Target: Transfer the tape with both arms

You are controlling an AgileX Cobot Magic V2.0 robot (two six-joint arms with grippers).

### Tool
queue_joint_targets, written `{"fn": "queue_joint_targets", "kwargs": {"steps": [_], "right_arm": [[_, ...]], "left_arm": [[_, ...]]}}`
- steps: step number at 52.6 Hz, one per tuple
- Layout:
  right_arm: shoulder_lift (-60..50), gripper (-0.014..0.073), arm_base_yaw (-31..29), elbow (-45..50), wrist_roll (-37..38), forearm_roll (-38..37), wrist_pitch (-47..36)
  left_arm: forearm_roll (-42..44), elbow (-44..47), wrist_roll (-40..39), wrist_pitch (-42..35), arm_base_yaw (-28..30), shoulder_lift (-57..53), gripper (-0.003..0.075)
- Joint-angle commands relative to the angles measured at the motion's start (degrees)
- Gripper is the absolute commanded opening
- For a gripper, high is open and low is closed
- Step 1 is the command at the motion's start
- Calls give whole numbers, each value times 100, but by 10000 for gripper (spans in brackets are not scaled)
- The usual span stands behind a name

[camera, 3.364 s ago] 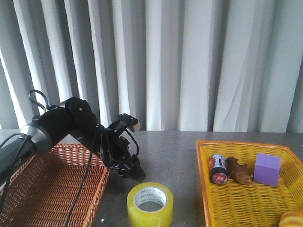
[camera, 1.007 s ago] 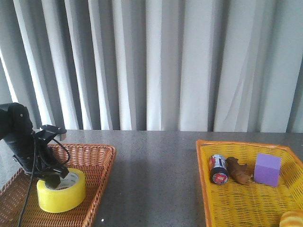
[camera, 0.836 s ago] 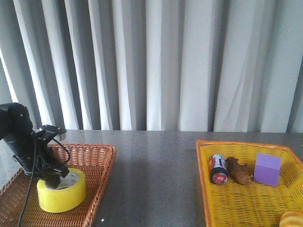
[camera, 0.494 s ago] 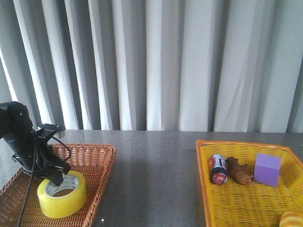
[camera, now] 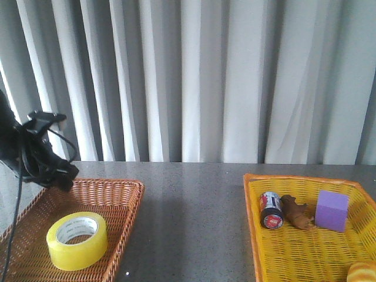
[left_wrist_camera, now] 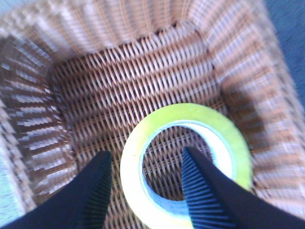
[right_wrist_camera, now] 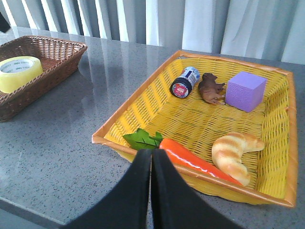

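Note:
The yellow tape roll lies flat in the brown wicker basket at the left. It also shows in the left wrist view and the right wrist view. My left gripper hangs above the basket's far edge, clear of the tape; in the left wrist view it is open and empty, with the roll below between the fingers. My right gripper is shut and empty, near the front edge of the yellow basket. It does not show in the front view.
The yellow basket at the right holds a small can, a brown toy animal, a purple cube, a croissant and a carrot. Grey tabletop lies between the baskets; curtains hang behind.
My left gripper carried the tape from the table into the brown basket, let it go, and has risen up and back to the left. The tape now lies free.

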Motion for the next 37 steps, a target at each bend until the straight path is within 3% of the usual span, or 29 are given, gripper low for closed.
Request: {"fn": "queue_joint_targets", "kwargs": {"steps": [1,8,20,26,37], "right_arm": [[126,-5,-25,-126,-21,-47,-433],[126,-5,-25,-126,-21,-41,-433],[126,-5,-25,-126,-21,-46,-433],[126,-5,-25,-126,-21,-52,-433],[126,-5,-25,-126,-21,-23,-421]], "left_arm": [[-168,-193,-156,16,-7,-958,325],[-129,-132,-399,16,-7,-1820,246],[98,914,-439,10,-7,-3591,-9],[235,2024,-444,-247,-7,-4651,-7],[123,4407,-649,-1646,-7,-6741,-7]]}}
